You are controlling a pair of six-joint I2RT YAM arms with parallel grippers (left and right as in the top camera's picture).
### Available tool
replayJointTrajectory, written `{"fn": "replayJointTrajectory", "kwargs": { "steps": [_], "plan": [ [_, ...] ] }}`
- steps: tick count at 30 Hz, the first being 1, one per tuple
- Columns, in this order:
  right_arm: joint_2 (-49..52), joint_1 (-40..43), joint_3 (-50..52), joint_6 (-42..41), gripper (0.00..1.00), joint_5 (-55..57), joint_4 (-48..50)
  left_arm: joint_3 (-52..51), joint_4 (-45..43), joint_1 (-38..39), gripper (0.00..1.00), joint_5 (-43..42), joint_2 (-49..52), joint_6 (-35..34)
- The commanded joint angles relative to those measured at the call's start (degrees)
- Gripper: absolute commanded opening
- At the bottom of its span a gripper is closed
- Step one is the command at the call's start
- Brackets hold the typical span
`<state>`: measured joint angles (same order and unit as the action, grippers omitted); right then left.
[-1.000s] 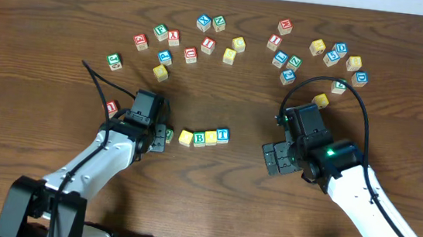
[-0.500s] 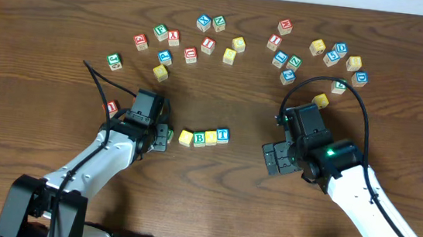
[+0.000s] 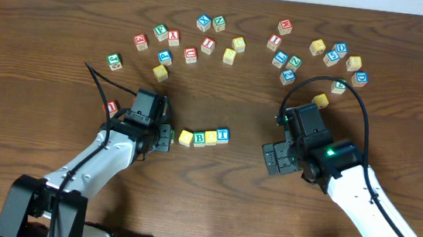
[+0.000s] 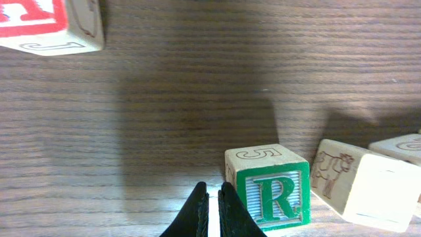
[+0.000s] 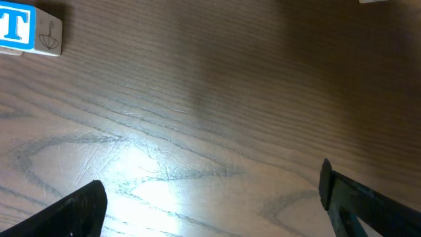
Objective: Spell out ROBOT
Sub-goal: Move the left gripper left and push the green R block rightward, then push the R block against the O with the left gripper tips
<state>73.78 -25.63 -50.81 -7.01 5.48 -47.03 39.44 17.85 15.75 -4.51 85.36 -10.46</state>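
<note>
At the far left, beside the left arm, we see a red-framed cube (image 3: 111, 108) standing on the wooden table (image 3: 45, 64), apart from the row. Next comes the left claw (image 4: 210, 209), low over the table at the row's left end. Its two dark fingers are pressed together with nothing between them, so it grips no cube. Just to its right in the left wrist view stands the green-framed R cube (image 4: 273, 196), upright on the wood with the R facing the camera. The fingertips sit right beside its lower left corner; we cannot tell whether they touch it.

From the R cube the row runs rightward in the overhead view: the first yellow cube (image 3: 185, 138), the B cube (image 3: 199, 138), the second yellow cube (image 3: 211, 137) and the blue-framed T cube (image 3: 223, 135). These four sit close together, side by side, and the line climbs slightly toward the T.

Well to the right of the T cube we find the right claw (image 5: 212, 181), its fingers spread wide over bare wood and holding nothing. Loose letter cubes (image 3: 204, 22) lie scattered across the back of the table, well apart from the row.
</note>
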Motion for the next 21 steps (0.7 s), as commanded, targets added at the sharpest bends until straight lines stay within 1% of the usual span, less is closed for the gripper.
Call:
{"fn": "replayJointTrajectory", "kwargs": {
  "steps": [1, 10, 21],
  "plan": [
    [0.3, 0.0, 0.4, -0.7, 0.99, 0.6, 0.1, -0.9, 0.0, 0.0, 0.08, -2.2, 0.2, 0.8],
    [0.3, 0.0, 0.4, -0.7, 0.99, 0.6, 0.1, -0.9, -0.1, 1.7, 0.08, -2.2, 0.2, 0.8],
    [0.3, 0.0, 0.4, -0.7, 0.99, 0.6, 0.1, -0.9, -0.7, 1.7, 0.08, -2.2, 0.2, 0.8]
  ]
}}
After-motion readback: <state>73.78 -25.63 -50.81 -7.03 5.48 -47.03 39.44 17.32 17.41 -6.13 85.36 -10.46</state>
